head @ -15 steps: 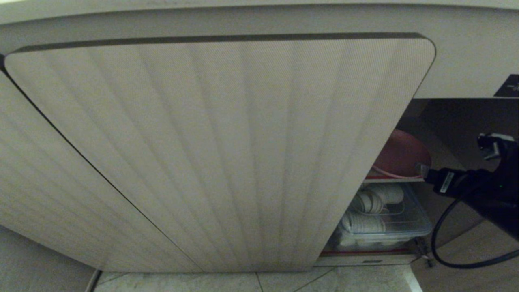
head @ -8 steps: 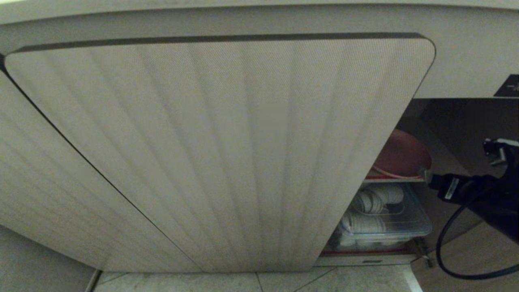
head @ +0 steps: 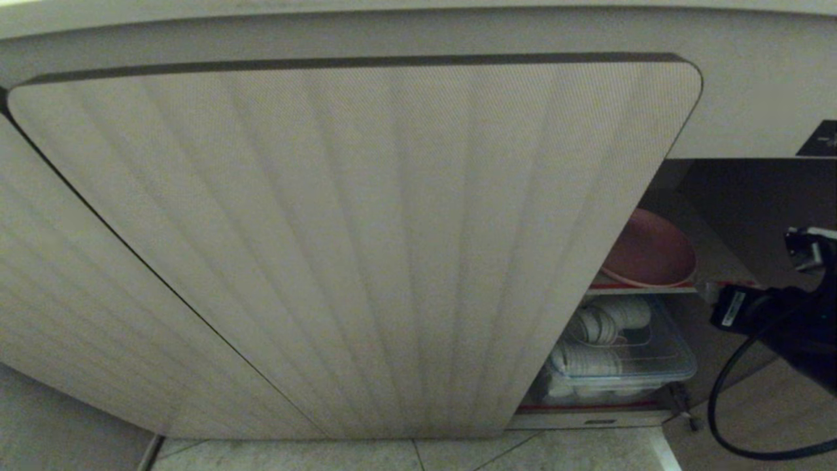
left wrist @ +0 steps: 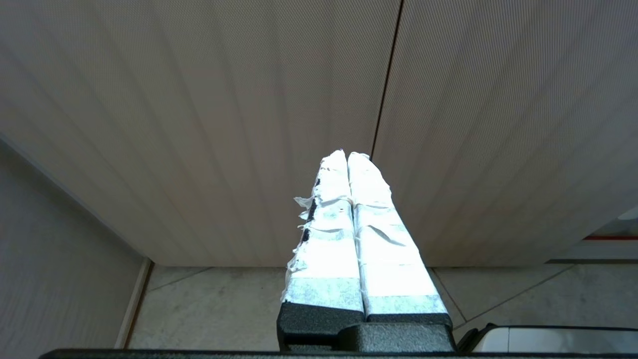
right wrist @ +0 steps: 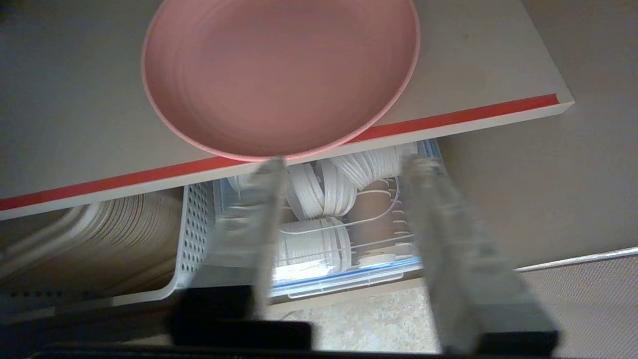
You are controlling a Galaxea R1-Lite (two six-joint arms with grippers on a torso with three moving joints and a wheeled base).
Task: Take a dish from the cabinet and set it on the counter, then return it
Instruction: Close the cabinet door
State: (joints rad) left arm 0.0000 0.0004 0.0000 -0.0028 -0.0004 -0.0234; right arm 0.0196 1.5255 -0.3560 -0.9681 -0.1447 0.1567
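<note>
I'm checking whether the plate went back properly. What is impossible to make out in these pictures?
- Head view: the fluted beige cabinet door hides the left part of the round pink plate.
- Right wrist view: the right gripper is motion-blurred just short of the plate's rim.
- Head view: the clear plastic bin blurs the white dishes inside.

Head view dim, cabinet interior shadowed — left claw overexposed, right claw motion-blurred.
</note>
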